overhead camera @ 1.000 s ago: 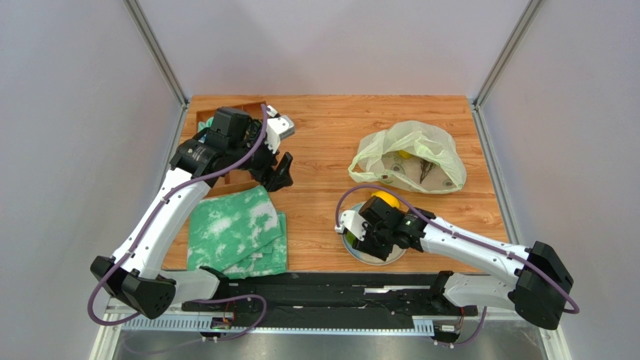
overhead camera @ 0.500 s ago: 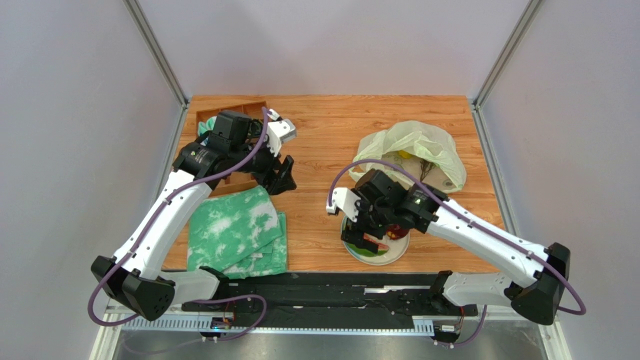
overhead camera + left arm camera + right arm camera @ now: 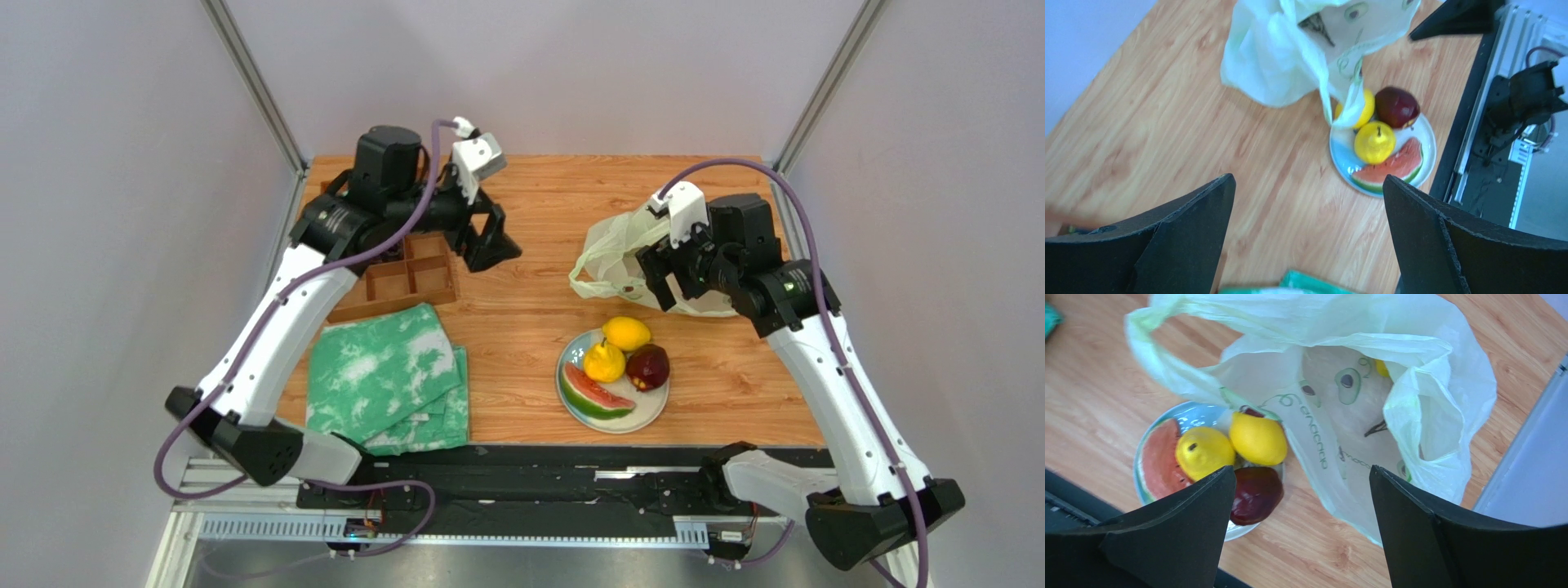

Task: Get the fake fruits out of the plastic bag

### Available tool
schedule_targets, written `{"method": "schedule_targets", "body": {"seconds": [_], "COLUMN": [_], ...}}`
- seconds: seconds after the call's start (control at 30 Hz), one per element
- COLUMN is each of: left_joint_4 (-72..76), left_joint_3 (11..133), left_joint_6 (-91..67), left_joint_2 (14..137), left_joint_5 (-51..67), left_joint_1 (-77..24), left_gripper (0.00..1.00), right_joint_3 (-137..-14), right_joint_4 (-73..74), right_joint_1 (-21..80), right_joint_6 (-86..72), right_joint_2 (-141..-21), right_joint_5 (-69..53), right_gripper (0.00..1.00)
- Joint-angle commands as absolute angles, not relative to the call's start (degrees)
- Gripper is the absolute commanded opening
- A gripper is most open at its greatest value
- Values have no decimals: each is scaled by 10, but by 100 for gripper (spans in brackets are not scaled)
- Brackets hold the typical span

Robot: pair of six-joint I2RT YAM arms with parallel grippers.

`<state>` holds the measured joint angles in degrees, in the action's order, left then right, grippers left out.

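The plastic bag point(image 3: 606, 255) lies pale and crinkled at the back right, its mouth open point(image 3: 1352, 386); a small yellow fruit point(image 3: 1381, 367) and a dark stem show inside. On the blue plate point(image 3: 567, 368) rest a lemon point(image 3: 627, 332), a pear point(image 3: 602, 363), a dark plum point(image 3: 648, 366) and a watermelon slice point(image 3: 594, 395). My right gripper point(image 3: 678, 276) hangs open above the bag point(image 3: 1301, 468), holding nothing. Left of the bag, my left gripper point(image 3: 488, 240) is raised and open point(image 3: 1308, 179), with bare table between its fingers.
A wooden compartment tray point(image 3: 411, 276) sits at the back left under the left arm. A green-and-white folded cloth point(image 3: 386, 374) lies in front of it. A black rail point(image 3: 528, 472) runs along the near edge, and grey walls close in both sides.
My right gripper has opened, lifted off the plate and swung back over the bag, uncovering the fruits on the plate. The left gripper rose and shifted right, away from the tray.
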<state>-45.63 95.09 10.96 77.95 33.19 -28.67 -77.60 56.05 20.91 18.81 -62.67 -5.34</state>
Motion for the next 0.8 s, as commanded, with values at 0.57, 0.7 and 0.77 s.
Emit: {"method": "schedule_targets", "body": {"seconds": [0.57,0.7,0.77], "left_joint_4": [-426,-456,-456], "left_joint_3": [1172,1164,1160], "left_joint_6": [-44,-43,-48], "left_joint_2": [1121,1142,1143], "left_joint_5": [322,320,347], "left_joint_1": [-377,-378,-378], "left_gripper": [95,79,68], "right_joint_3": [-723,-686,-687], "right_joint_4": [419,362,359], "right_joint_1": [56,65,65], "right_joint_6": [318,350,355], "right_joint_2": [-762,-770,-780], "right_joint_5": [-3,79,90], "right_gripper": [85,79,63]}}
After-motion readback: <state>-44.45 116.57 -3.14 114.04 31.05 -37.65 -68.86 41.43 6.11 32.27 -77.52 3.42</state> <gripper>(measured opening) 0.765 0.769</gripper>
